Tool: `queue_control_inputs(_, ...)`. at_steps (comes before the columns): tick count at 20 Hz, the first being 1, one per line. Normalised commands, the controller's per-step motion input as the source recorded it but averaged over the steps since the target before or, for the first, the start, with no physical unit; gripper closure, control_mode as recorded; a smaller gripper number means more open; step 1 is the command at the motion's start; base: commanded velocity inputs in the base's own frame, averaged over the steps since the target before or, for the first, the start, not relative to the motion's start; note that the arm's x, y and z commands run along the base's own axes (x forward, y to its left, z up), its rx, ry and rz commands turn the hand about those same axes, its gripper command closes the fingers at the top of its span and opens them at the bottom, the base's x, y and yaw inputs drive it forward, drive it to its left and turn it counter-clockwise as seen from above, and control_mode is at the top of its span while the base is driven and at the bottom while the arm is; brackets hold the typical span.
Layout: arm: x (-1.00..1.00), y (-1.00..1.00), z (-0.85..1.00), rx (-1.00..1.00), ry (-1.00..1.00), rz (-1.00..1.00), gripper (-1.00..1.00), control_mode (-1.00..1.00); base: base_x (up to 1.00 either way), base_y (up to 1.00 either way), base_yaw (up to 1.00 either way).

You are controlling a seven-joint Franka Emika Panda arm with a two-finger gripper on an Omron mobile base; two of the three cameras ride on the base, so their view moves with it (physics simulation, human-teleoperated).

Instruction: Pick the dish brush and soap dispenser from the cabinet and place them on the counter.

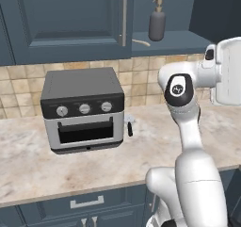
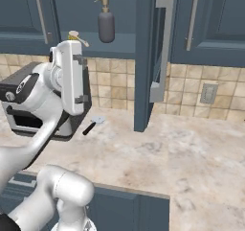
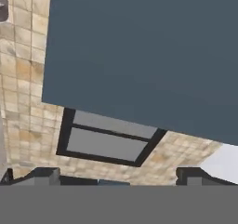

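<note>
Cream-white, slender curved dish brush (image 1: 141,43) lying on the open shelf of the dark blue-grey wall cabinet (image 1: 66,23), at about 8 o'clock of the small grey rounded soap dispenser (image 1: 156,23) with tan pump top, just beside it. Soap dispenser upright on the same shelf, at 1 o'clock of the left base view; in the right base view at 11 o'clock, the brush's pale tip (image 2: 81,40) poking out past the white arm. Cabinet door standing open, seen edge-on in the right base view, long silver bar handle (image 2: 160,48) on it. Below, wide beige marble-patterned tabletop (image 1: 155,148) with brown veining, tan tiled backsplash (image 2: 115,84) behind. On the tabletop a grey-and-silver toaster oven (image 1: 84,109) with three knobs, and at its 3 o'clock, near it, a small white item with a short black handle (image 1: 128,125). Hand (image 3: 116,179) raised well above the tabletop, below shelf level, fingertips (image 3: 44,175) spread wide apart, nothing between them; flat blue-grey panel and tiles ahead in the hand view. Grey wall outlet (image 2: 208,93) on the tiles at 3 o'clock of the right base view.
</note>
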Motion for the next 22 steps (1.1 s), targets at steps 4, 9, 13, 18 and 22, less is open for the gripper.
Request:
queue_control_inputs(4,0.03,0.67,-0.04,0.22,0.02,0.11,-1.0,-1.0,0.0,0.0,0.0)
queue_control_inputs(9,0.04,0.89,0.07,0.1,0.06,0.11,-1.0,-1.0,0.0,0.0,0.0)
queue_control_inputs(13,0.0,0.86,0.05,0.05,0.08,0.11,-1.0,-1.0,0.0,0.0,0.0)
queue_control_inputs(18,0.02,0.25,-0.08,0.22,0.04,0.09,-1.0,-1.0,0.0,0.0,0.0)
queue_control_inputs(22,0.08,0.0,-0.25,0.48,0.01,0.05,-1.0,-1.0,0.0,0.0,0.0)
